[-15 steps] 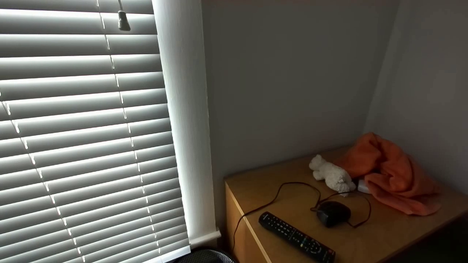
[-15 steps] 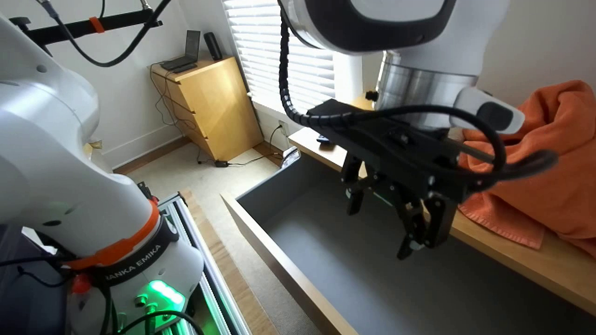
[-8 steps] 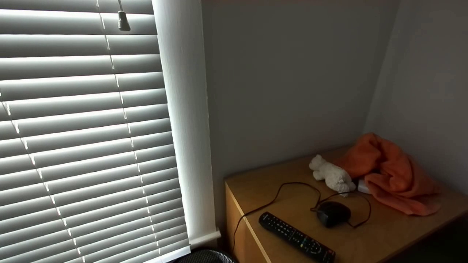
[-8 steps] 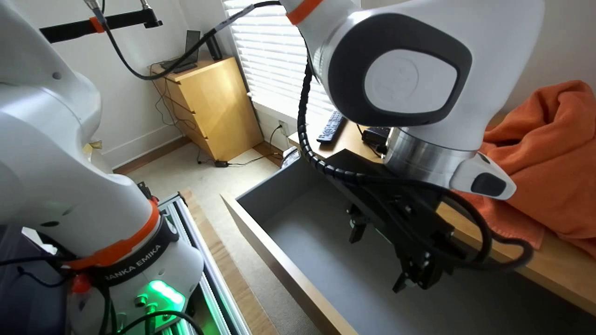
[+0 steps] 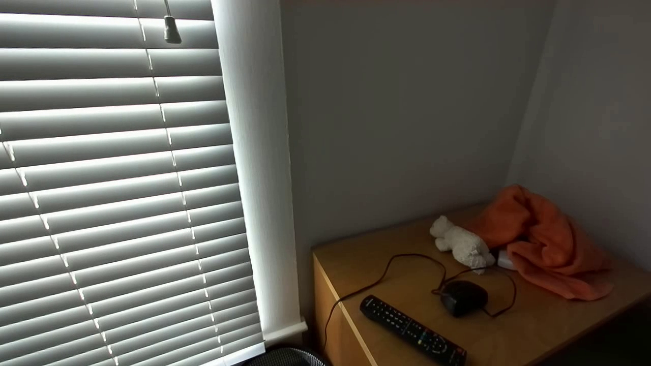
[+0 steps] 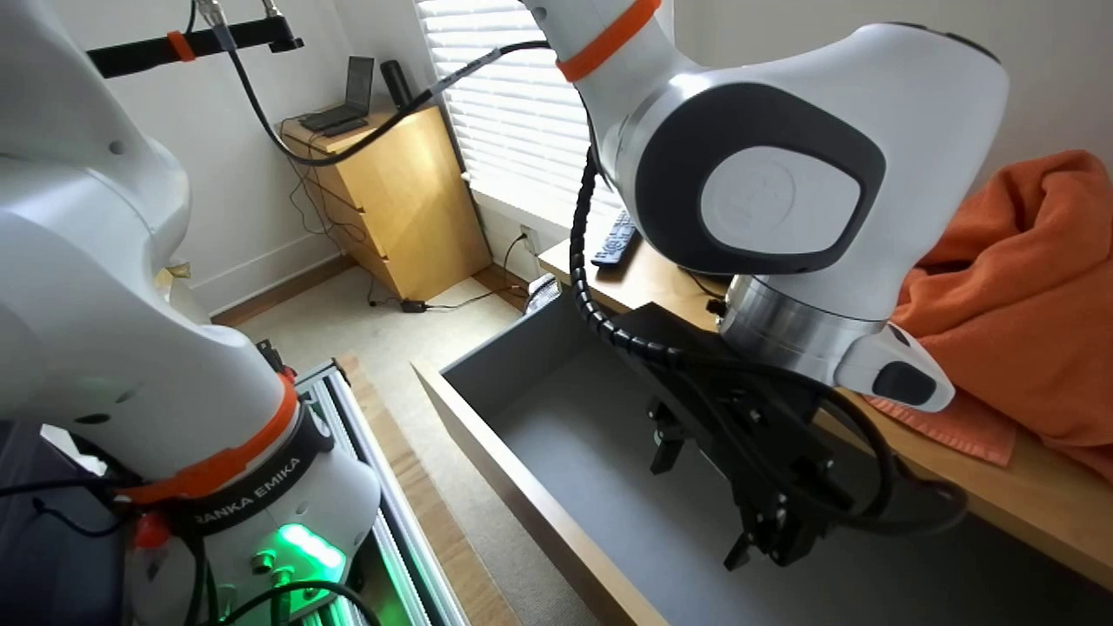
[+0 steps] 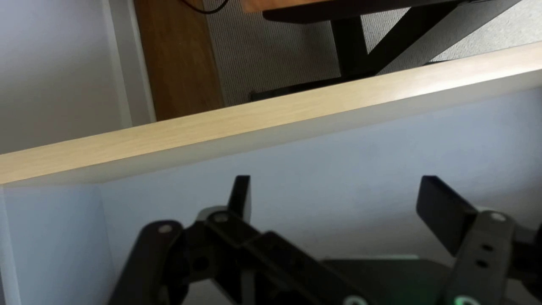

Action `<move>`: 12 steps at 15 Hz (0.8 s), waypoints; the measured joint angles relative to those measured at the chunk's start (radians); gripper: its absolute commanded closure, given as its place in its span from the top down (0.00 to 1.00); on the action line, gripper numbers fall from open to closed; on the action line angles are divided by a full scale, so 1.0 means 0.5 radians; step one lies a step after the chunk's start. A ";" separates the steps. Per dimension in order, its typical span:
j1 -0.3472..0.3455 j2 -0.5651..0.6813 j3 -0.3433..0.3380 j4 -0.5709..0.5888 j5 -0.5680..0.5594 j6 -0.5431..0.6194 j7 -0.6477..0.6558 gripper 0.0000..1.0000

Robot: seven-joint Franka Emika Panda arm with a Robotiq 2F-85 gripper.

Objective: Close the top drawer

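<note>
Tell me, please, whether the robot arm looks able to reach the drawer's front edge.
Probably yes: the gripper hangs open above the drawer floor, with nothing visible between its fingers and the front edge.

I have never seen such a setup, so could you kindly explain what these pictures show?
The machine is a white robot arm with a black two-fingered gripper at its end. Two views come from cameras standing outside the robot; the wrist view comes from a camera mounted on it, looking past the fingers into the open drawer. On the dresser lie a remote, a black device, a white toy and an orange cloth. The gripper is open and holds nothing.
</note>
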 measured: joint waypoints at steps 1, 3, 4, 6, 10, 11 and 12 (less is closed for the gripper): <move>0.000 0.000 0.000 0.001 0.000 0.000 0.001 1.00; 0.000 0.000 0.000 0.001 0.000 0.000 0.001 1.00; 0.000 0.000 0.000 0.001 0.000 0.000 0.002 1.00; 0.000 0.000 0.000 0.001 0.000 0.000 0.002 1.00; -0.001 0.000 0.000 0.002 -0.003 0.000 0.002 1.00; -0.005 0.002 0.000 0.005 -0.008 0.001 0.002 1.00; -0.013 0.012 0.000 0.010 -0.016 0.013 0.003 1.00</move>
